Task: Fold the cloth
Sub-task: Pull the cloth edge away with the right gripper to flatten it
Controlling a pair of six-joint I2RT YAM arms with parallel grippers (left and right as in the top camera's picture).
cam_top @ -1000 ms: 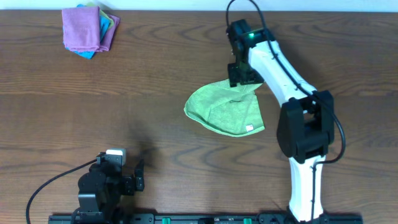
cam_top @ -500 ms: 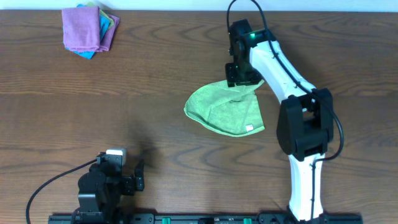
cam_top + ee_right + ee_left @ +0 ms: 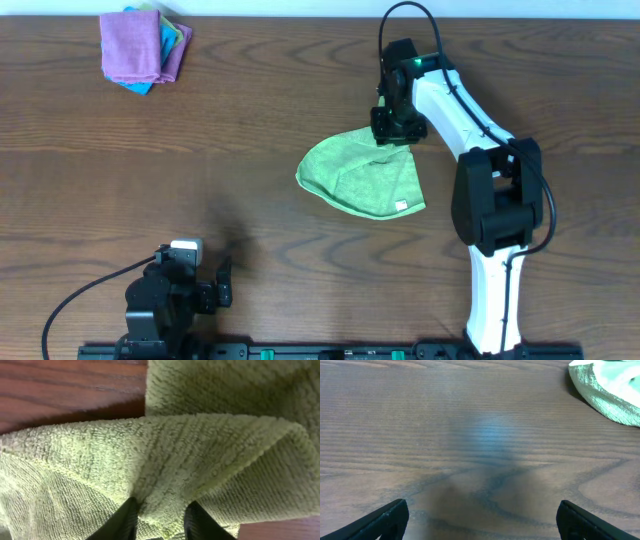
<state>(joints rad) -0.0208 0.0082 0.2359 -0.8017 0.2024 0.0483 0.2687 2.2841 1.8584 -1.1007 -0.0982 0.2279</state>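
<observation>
Counts: one lime-green cloth [image 3: 362,180], one small stack [image 3: 142,50] of folded cloths, two arms, two grippers. The stack is topped by a purple cloth [image 3: 130,45]; a blue cloth [image 3: 141,88] edge is seen beneath it, and a yellowish edge shows at its right side.

The table [image 3: 250,150] is dark brown wood grain with a slight sheen. The green cloth is microfibre with a fine looped pile, clear in the right wrist view [image 3: 190,455]. Its outline is rounded and uneven, partly folded over itself rather than square. One white tag [image 3: 401,206] is seen at its near right edge.

The cloth is located right of table centre, flat on the wood except at its far corner. That corner is being closed on by the right gripper [image 3: 392,128]; a raised ridge of fabric lies between the two dark fingers [image 3: 125,520], which are still apart.

The left gripper [image 3: 482,520] is parked at the near left of the table, jaws spread wide, nothing held. Only an edge of the cloth [image 3: 607,387] is caught in its camera, well apart.
</observation>
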